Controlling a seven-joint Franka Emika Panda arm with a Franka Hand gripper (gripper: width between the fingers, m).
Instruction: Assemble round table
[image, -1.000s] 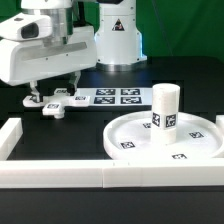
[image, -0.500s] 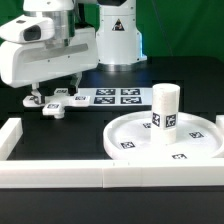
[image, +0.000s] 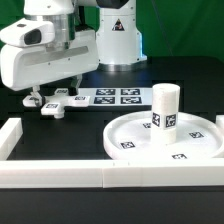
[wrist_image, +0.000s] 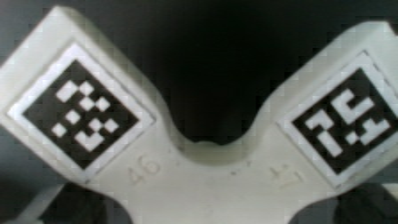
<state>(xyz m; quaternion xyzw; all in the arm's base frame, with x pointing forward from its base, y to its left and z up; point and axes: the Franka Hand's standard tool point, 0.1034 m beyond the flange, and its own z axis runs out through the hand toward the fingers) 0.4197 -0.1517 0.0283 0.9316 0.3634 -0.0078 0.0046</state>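
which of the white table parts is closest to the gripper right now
The flat white plastic cross-shaped piece, at the exterior view's left under the jaws; the thick short cylinder stands upright on the large rimmed disc, farther right.

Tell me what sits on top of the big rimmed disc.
The thick short cylinder stands upright on the disc, near its middle. Whatever lies beneath the cylinder is covered.

Bright even light, blurred wrist view
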